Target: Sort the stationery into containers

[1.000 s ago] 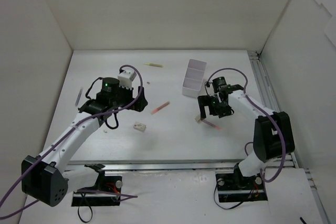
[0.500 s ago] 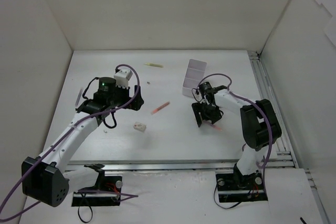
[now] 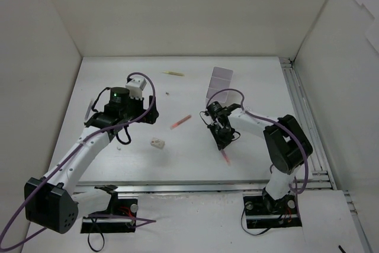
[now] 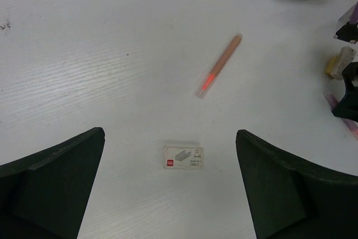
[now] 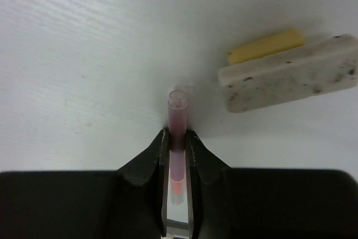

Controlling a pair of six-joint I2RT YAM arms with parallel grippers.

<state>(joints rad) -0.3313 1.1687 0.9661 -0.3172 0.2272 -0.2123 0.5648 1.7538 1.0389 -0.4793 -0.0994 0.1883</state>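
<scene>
Right wrist view has the right arm's jaws clamped on the pink pen (image 5: 178,117) just beside a speckled eraser (image 5: 288,79) (left arm's jaws gaping apart).

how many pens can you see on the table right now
3: an orange pen mid-table, a yellow-green pen near the far edge, and a pink pen clamped between the right fingers. More may be hidden under the arms.

bare table (image 4: 84,54) ahead of my left gripper (image 4: 169,132), small labelled box (image 4: 183,157) in its gap, orange pen (image 4: 220,65) at 1 o'clock, grubby eraser (image 5: 288,79) at 2 o'clock of my right gripper (image 5: 177,136), 10 o'clock free
</scene>
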